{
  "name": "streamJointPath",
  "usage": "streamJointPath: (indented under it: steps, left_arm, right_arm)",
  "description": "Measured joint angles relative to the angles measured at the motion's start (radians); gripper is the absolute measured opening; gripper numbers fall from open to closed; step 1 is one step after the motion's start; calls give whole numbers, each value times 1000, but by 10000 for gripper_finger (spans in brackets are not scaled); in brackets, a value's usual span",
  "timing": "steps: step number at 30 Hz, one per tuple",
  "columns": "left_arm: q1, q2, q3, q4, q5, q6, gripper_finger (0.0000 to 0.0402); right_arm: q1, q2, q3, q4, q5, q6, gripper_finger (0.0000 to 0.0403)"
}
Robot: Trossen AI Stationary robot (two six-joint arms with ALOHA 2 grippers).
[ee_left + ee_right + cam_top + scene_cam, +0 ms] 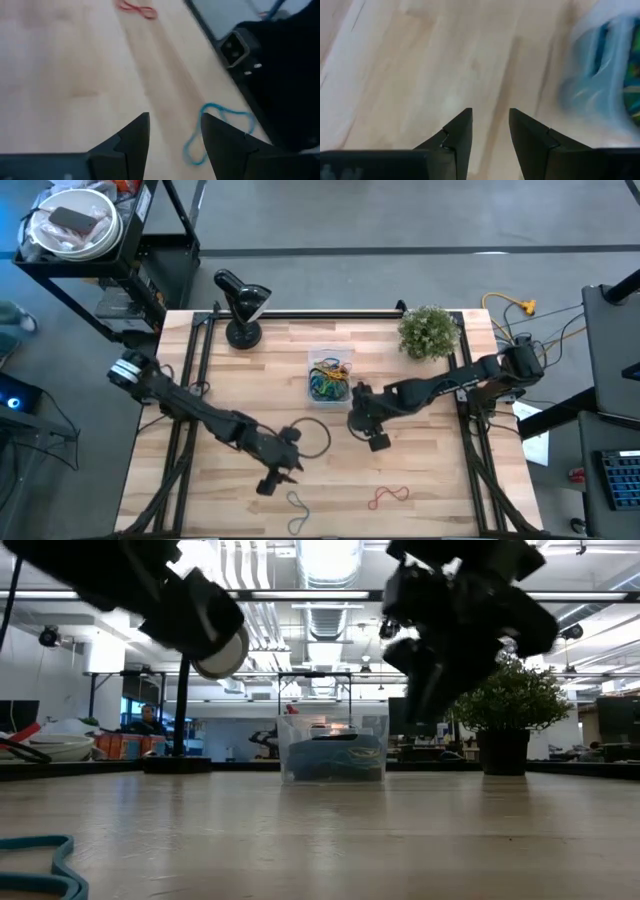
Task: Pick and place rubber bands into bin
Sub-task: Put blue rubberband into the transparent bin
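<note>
While both arms hang over the wooden table (420, 480), the holdings read as follows. Bin (329, 374): clear tub at the centre, toward 12 o'clock, with many coloured rubber bands inside. Right gripper (490, 131): just beside the bin at its 4 o'clock, fingers parted, nothing between them. Left gripper (175, 135): toward 7 o'clock of the bin, fingers spread and empty, above a loose blue band (215, 131). Red band (390, 497): loose on the table at 5 o'clock. Potted plant (429, 331): at 2 o'clock.

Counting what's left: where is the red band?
High view: the red band lies on the table's front edge, right of centre, near the right gripper.
</note>
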Motion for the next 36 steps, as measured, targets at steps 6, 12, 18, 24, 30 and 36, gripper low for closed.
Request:
streamJointPath:
  steps: [6, 12, 18, 24, 30, 36]
  left_arm:
    - [-28, 119, 21, 33, 36, -136, 162]
    - [-68, 187, 49, 2, 41, -252, 162]
    - [-111, 217, 95, -23, 22, -272, 162]
    - [-141, 217, 135, -170, -119, -272, 162]
    - [-163, 234, 163, -198, -174, -271, 162]
    - [-167, 297, 188, -209, -171, -271, 162]
  right_arm:
    - [47, -4, -81, 2, 1, 136, 122]
    - [93, -4, -122, 5, 1, 240, 118]
    - [126, -10, -147, 10, 9, 301, 116]
    - [147, -24, -150, 34, 54, 307, 109]
    - [152, -35, -150, 40, 57, 304, 104]
    - [152, -36, -152, 51, 57, 304, 106]
